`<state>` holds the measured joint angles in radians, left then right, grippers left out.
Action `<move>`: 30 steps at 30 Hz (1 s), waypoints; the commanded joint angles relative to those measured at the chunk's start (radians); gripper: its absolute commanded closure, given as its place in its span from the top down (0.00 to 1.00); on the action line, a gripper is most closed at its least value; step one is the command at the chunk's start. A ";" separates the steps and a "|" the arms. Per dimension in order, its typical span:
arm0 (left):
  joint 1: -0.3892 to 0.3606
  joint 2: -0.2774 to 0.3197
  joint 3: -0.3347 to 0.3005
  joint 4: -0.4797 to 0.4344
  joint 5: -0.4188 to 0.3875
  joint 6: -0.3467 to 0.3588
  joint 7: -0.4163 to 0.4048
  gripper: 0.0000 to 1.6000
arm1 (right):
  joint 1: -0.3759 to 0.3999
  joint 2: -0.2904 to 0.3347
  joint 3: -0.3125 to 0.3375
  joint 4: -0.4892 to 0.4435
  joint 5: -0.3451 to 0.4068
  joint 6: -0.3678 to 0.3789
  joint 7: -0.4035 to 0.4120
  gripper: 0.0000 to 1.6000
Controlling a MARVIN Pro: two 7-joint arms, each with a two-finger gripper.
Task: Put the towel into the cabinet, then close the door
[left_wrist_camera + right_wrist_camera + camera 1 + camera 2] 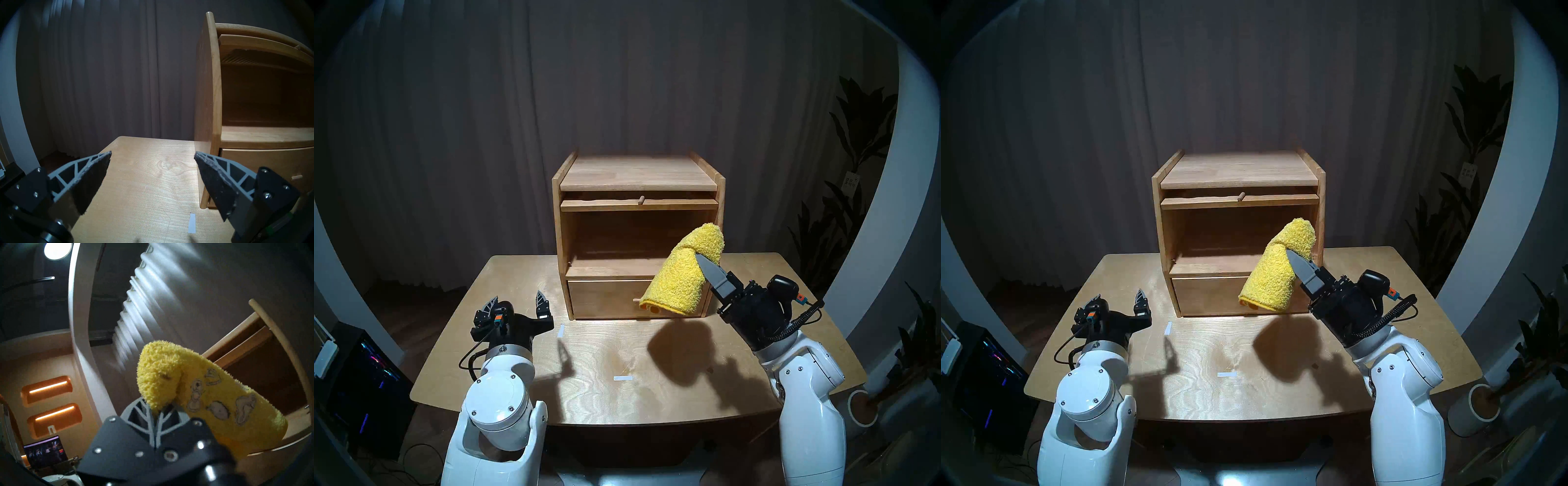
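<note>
While the right fingers (704, 263) are pressed together on a fold of the towel (682, 275), the bright yellow terry cloth hangs clear of the counter (619, 390), doubled over the gray tips so that one short end stands up above them and the longer part droops down and to the left in the head views. In the right wrist view the towel (178, 387) bulges out from between the closed fingers (155, 412), and its pale embroidered cartoon motif (220, 400) faces the camera. The towel hangs in front of the right side of the cabinet (561, 220), covering part of the upper opening's right edge and part of the drawer front (605, 298); it is not inside the compartment, whose floor lies bare. The door (639, 204) is up and lies flat just under the cabinet's top board, its small peg knob (641, 200) sticking forward. The left fingers (517, 302) are spread wide and hold nothing, hovering over the counter to the left of the cabinet; the left wrist view shows both pads (95, 178) well apart with bare wood between them and a white strip of tape (192, 223) on the counter near the cabinet's front corner. A second tape strip (623, 377) lies on the counter between the two arms.
</note>
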<state>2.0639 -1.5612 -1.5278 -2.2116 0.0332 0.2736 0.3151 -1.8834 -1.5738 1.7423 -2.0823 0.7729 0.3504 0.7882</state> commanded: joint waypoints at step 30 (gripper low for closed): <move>-0.007 0.000 0.002 -0.027 0.002 -0.006 0.000 1.00 | 0.405 -0.033 -0.326 0.235 -0.517 -0.246 -0.672 0.00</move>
<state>2.0633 -1.5617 -1.5278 -2.2130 0.0342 0.2737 0.3151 -1.5881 -1.5882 1.4450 -1.8478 0.3270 0.1486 0.1923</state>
